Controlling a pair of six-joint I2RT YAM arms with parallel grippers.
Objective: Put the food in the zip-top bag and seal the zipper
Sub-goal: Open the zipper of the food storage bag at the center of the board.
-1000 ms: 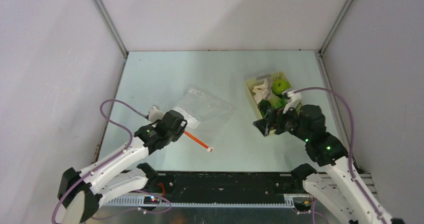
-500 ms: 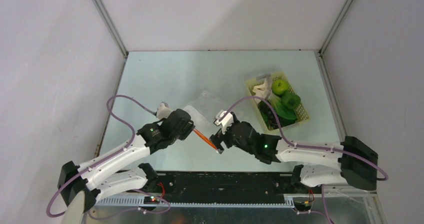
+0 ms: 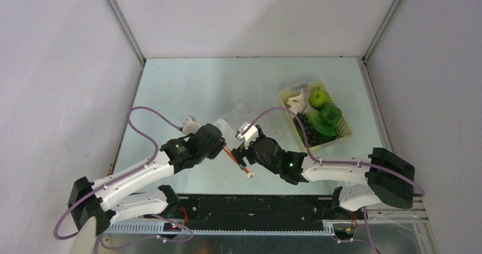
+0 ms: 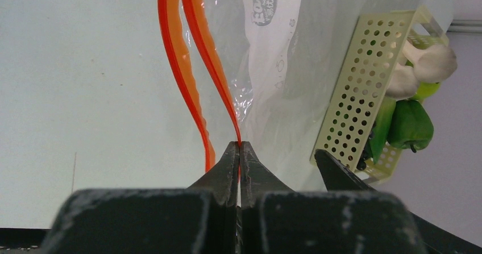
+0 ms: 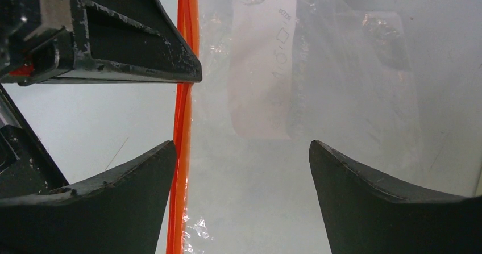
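L gripper (image 4: 239, 152) is pinching the zipper (image 4: 190, 66), jaws fully closed on the orange strip. R gripper (image 5: 241, 152) is hanging w/ jaws spread wide, gripping nothing, the zip-top bag (image 5: 318, 83) showing between them. Bag is being held left of the basket (image 3: 344, 130), near it. Food (image 3: 318, 99) is sitting inside the basket.

Pinches one strand of the orange-red zipper (image 4: 187, 89) between the tightly closed fingertips (image 4: 227, 164) of the left gripper (image 4: 239, 149). Shows the second strand bowed apart leftward, parting the clear zip-top bag (image 4: 295, 66). Shows, behind the film, a perforated yellow basket (image 4: 364, 95) holding white mushrooms (image 4: 429, 65) and green produce (image 4: 410, 123).
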